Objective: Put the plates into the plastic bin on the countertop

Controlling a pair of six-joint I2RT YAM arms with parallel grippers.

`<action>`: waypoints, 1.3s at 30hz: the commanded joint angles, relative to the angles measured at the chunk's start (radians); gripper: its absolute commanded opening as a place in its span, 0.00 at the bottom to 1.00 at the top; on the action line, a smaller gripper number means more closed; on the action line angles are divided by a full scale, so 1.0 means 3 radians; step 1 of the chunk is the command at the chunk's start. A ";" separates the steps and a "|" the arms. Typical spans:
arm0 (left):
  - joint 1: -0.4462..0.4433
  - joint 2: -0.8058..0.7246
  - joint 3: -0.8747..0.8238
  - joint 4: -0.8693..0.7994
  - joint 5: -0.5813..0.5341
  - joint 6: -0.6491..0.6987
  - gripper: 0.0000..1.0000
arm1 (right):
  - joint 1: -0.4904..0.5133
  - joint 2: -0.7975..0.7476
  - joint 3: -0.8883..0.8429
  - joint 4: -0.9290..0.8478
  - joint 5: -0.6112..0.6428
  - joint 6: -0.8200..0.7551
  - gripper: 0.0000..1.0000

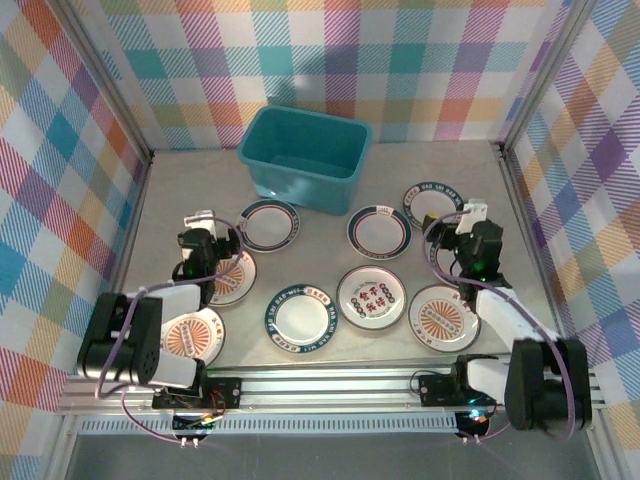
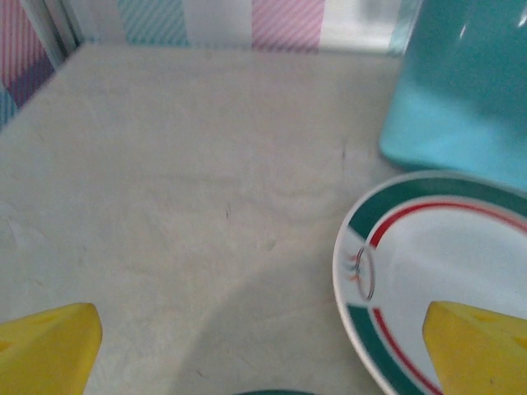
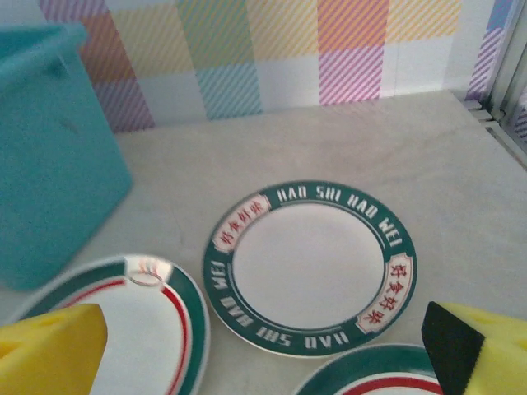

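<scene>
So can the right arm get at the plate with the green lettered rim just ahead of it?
Probably yes. The right gripper is open, and the lettered plate lies flat just ahead of it with nothing on it. The plastic bin stands off to the left, apart from it.

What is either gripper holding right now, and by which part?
Nothing is held. The left gripper and the right gripper are both open, with nothing between their fingers.

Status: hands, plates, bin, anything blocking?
Left hand open, empty. Right hand open, empty. Bin empty; nine plates visible, all on countertop. Nothing seen in the way.
</scene>
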 commanded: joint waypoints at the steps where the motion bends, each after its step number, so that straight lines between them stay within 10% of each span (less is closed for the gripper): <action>1: 0.0035 -0.0432 0.0182 -0.0440 0.0030 -0.0136 1.00 | -0.0018 -0.0203 0.0340 -0.1115 -0.0195 0.0330 0.99; 7: -0.0038 -0.0664 0.1617 -0.2735 0.0587 -0.0801 1.00 | -0.0015 -0.0566 0.0648 -0.2199 -0.0426 0.0900 0.99; 15: -0.0581 -0.0427 0.2719 -0.3833 0.0259 -0.1968 1.00 | 0.0004 -0.0831 0.0631 -0.2639 -0.0970 0.1331 0.99; 24: -0.1153 0.0313 0.3249 -0.3766 0.0019 -0.3193 0.99 | 0.0043 -0.0563 0.0480 -0.2615 -0.1256 0.1461 0.96; 39: -0.1468 0.1621 0.4159 -0.3698 -0.0192 -0.3580 0.95 | 0.0048 0.0144 0.0558 -0.2410 -0.1459 0.1381 0.96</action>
